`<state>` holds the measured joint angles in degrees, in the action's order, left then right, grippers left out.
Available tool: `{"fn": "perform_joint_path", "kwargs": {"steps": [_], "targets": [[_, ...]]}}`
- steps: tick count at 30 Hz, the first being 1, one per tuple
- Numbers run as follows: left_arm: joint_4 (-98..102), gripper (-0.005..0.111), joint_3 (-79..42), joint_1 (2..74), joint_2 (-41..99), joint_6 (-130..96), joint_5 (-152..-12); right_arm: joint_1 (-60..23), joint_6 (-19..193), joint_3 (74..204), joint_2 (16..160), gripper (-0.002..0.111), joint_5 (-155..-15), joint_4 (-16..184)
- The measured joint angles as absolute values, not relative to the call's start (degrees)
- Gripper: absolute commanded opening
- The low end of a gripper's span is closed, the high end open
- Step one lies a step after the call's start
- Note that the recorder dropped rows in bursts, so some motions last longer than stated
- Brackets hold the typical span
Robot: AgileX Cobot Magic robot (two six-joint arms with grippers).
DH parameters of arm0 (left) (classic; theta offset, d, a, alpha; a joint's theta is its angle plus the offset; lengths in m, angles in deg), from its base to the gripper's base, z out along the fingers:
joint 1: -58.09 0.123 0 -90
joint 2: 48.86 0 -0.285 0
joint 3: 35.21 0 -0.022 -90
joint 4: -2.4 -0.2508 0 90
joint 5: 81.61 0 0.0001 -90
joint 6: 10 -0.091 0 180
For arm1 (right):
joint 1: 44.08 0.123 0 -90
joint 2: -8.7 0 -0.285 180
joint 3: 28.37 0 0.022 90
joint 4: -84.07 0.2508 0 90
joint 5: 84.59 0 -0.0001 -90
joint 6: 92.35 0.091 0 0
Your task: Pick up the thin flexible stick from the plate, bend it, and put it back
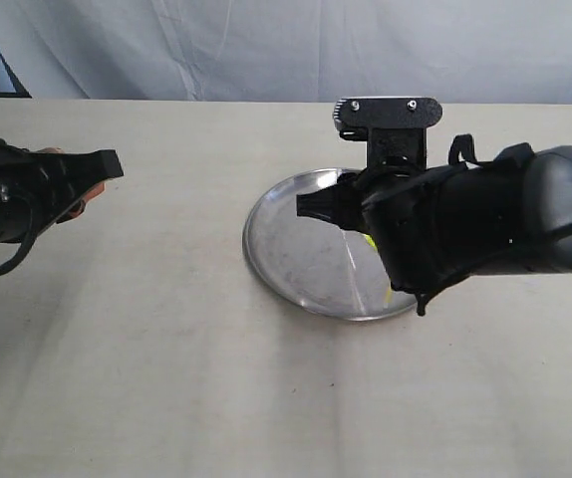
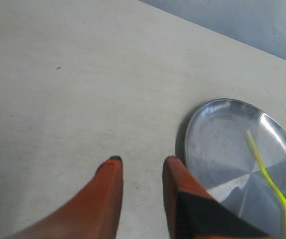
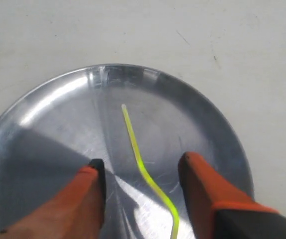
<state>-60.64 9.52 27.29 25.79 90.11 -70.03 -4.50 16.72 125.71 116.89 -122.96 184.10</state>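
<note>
The thin flexible stick [image 3: 142, 169] is a yellow-green strand lying kinked on the shiny silver plate [image 3: 58, 99]. My right gripper [image 3: 142, 164] hovers over the plate, open, with one orange finger on each side of the stick and not touching it. In the exterior view the right arm covers most of the stick; a yellow bit [image 1: 370, 241] shows on the plate [image 1: 286, 249]. My left gripper [image 2: 142, 160] is open over bare table just beside the plate [image 2: 208, 144], where the stick [image 2: 265, 174] also shows. In the exterior view the left gripper [image 1: 107, 167] sits far left.
A beige table [image 1: 166, 358] carries the plate, with a pale cloth backdrop [image 1: 266, 50] behind. A black camera mount [image 1: 391, 115] sits on my right arm. A pale glare streak [image 1: 354, 264] crosses the plate.
</note>
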Motion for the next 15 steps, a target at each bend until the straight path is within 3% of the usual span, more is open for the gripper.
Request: {"fn": "perform_joint_path", "kwargs": {"steps": [2,6,8,15], "targets": [[-60.6,0.028,9.5,27.3,25.8,89.3,-70.0,-4.5,15.3,126.3,116.7,0.042,-124.3,184.1],[-60.4,0.012,9.5,27.3,25.8,86.1,-69.9,-4.5,10.7,126.3,113.5,-0.001,-127.3,184.1],[-60.3,0.0,9.5,27.3,25.3,84.3,-69.9,-4.4,6.4,126.3,110.2,0.0,-127.9,184.1],[-60.2,0.0,9.5,27.3,20.3,76.0,-67.1,-0.4,0.6,122.7,96.5,-0.001,-127.8,184.0]]}}
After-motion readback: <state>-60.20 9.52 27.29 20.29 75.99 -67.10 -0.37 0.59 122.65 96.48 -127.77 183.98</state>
